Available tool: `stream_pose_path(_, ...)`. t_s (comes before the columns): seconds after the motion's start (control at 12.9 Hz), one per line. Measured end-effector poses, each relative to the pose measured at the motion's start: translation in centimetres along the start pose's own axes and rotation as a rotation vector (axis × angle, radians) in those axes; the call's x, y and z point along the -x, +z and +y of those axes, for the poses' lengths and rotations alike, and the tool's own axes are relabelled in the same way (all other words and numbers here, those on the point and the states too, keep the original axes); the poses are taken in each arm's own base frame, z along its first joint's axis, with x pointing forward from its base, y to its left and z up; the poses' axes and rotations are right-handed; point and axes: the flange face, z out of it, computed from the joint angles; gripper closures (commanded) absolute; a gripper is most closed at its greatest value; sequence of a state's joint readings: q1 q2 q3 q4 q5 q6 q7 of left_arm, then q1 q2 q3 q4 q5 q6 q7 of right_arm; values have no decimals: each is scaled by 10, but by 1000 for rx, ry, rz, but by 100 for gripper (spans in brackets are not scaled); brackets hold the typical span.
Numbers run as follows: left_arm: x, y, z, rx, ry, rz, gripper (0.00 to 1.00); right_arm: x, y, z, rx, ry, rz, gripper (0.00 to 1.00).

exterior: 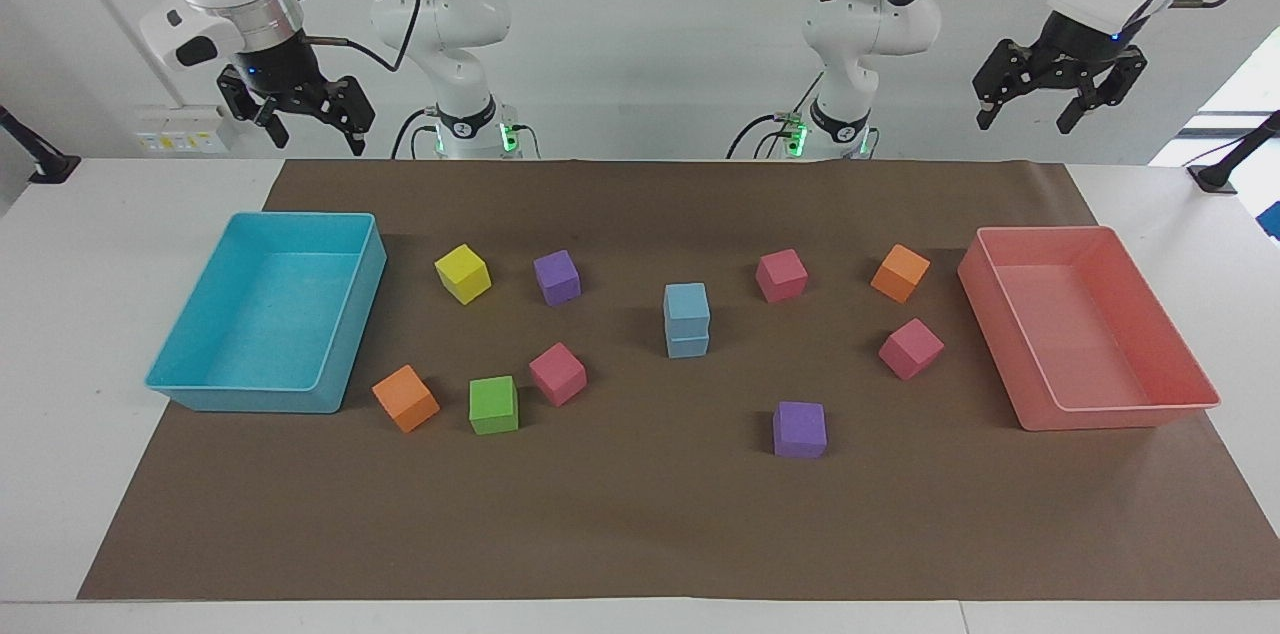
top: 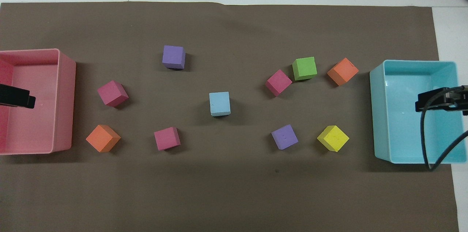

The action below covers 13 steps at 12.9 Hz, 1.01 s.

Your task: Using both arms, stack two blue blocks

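The two sky-blue blocks stand as one stack in the middle of the brown mat, the upper blue block squarely on the lower blue block. From overhead only the top block shows. My left gripper hangs open and empty, high in the air by the pink tray's end of the table. Over the mat's edge close to the turquoise tray, my right gripper is also raised, open and empty. Both are well apart from the stack.
A turquoise tray lies at the right arm's end and a pink tray at the left arm's end, both empty. Around the stack are scattered cubes: yellow, green, two purple, two orange and three pink.
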<state>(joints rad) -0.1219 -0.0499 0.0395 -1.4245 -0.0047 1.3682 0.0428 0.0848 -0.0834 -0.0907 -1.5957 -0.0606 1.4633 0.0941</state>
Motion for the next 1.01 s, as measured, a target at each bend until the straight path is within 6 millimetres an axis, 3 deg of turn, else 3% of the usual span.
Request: stream_pose_path(1.01,0,0,0,0,0,-1,0,2,-6,0,-2,-6,4,0)
